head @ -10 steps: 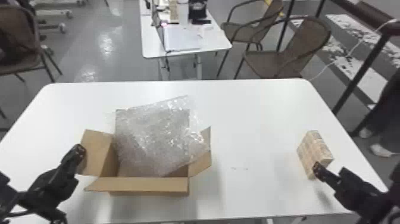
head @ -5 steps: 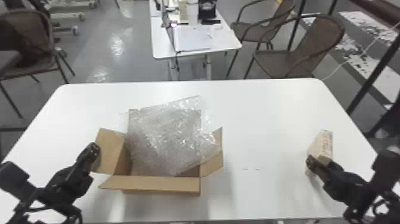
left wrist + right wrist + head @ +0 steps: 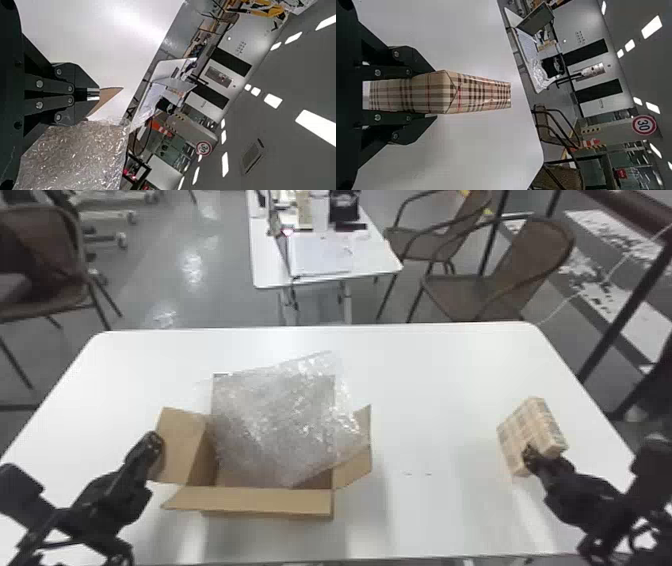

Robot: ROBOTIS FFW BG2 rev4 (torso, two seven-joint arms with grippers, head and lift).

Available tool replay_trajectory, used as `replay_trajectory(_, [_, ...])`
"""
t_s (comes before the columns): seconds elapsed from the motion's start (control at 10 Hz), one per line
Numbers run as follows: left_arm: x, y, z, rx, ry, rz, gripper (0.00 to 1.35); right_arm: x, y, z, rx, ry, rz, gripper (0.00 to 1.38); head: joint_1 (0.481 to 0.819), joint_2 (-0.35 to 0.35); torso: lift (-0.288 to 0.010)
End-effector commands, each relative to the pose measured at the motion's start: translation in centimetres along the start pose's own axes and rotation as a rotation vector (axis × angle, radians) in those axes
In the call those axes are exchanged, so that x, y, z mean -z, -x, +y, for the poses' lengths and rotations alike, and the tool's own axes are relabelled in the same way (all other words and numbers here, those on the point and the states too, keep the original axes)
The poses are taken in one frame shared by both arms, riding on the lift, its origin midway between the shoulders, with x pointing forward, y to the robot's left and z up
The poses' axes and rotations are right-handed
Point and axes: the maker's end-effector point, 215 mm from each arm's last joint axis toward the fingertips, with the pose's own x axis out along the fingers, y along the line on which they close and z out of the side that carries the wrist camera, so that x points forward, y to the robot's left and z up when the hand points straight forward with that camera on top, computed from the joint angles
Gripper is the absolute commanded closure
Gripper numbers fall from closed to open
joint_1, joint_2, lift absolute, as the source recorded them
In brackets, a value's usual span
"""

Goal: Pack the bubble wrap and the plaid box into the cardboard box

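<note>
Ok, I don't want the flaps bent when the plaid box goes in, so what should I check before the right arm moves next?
1. Right gripper has the plaid box between its fingers: ok.
2. Plaid box lifted off the white table: cannot tell.
3. Cardboard box open, flaps spread: ok.
4. Bubble wrap fully inside: not ok, it sticks up above the opening and reaches over the right flap.
5. Left gripper not touching the left flap: cannot tell, it is at the flap's outer edge.
</note>
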Motion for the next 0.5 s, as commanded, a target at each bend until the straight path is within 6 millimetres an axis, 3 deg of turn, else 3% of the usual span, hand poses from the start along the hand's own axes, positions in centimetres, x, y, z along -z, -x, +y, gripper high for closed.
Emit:
replay_trajectory(0.0, [0.1,0.0,0.0,-0.001,0.003,0.0,1.16,-2.1,-0.2,3.2,-0.064,-0.024,-0.021,1.28,0.695,0.028,-0.119])
replay_trajectory(0.4, [0.3,-0.6,-0.7,0.013,0.001,0.008,1.16,-14.6,-0.7,20.7,-0.56,-0.029,-0.002,1.28,0.695,0.131,-0.119])
